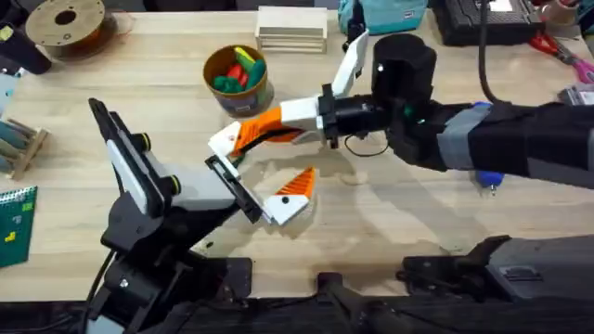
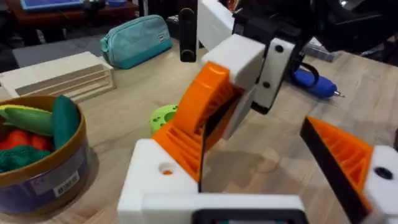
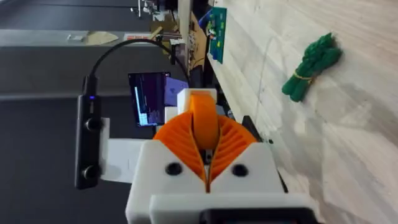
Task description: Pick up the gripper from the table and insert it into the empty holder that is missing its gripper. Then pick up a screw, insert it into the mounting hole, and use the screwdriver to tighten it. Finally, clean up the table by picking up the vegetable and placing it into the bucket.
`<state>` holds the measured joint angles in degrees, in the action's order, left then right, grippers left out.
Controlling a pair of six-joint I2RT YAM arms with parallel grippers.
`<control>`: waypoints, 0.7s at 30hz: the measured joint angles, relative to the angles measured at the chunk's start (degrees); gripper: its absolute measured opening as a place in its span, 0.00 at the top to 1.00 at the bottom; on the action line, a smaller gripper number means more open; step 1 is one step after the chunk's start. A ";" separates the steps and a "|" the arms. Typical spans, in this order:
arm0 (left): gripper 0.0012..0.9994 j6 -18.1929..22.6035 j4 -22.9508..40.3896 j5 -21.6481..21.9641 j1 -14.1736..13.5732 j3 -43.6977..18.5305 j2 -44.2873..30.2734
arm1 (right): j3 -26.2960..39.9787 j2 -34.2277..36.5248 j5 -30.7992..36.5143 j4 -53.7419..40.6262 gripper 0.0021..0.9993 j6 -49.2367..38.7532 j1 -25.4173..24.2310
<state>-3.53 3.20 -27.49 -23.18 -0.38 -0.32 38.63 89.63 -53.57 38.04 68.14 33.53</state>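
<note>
Gripper [image 3: 204, 121], loose orange wedge: pinched upright between the two orange ribbed pads of the right hand [image 1: 255, 130], which is closed on it. It is held above the middle of the counter [image 1: 390, 223], its tip against or just beside the holder [image 2: 155, 180]; whether it is seated cannot be told.

Holder, bare white block: the far-left finger of the left hand [image 1: 260, 167]. The other finger carries its own orange wedge, nearer and to the right. The two fingers stand well apart, so this hand is open and holds nothing.

Green ring-shaped disc [image 2: 163, 116]: flat on the counter, just behind the meeting hands.

Vegetable [image 3: 311, 65], dark green with a band round its middle: lying on bare counter, apart from both hands.

Bucket [image 1: 252, 96], ochre with a dark band: far of the hands, left of centre, holding green, red and yellow toy foods.

Screwdriver [image 2: 311, 84], blue with a thin metal bit: lying on the counter to the right, under the right arm.

Stack of pale wooden boards [image 1: 291, 28] and teal pouch [image 2: 134, 38]: at the far edge.
</note>
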 joint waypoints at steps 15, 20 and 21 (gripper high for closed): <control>0.01 -1.42 0.04 0.00 0.64 -0.02 0.00 | 1.11 2.27 3.28 2.10 0.99 0.48 3.37; 0.01 -1.42 0.02 -3.69 0.94 -0.02 0.00 | 1.16 2.27 -1.39 0.92 0.99 -0.63 1.95; 0.01 -1.44 0.02 -3.80 0.96 -0.02 0.00 | 1.16 2.27 -1.48 0.87 0.99 -0.71 1.93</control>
<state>-4.97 3.22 -31.29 -22.22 -0.40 -0.32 39.79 91.90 -55.05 38.91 67.43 35.46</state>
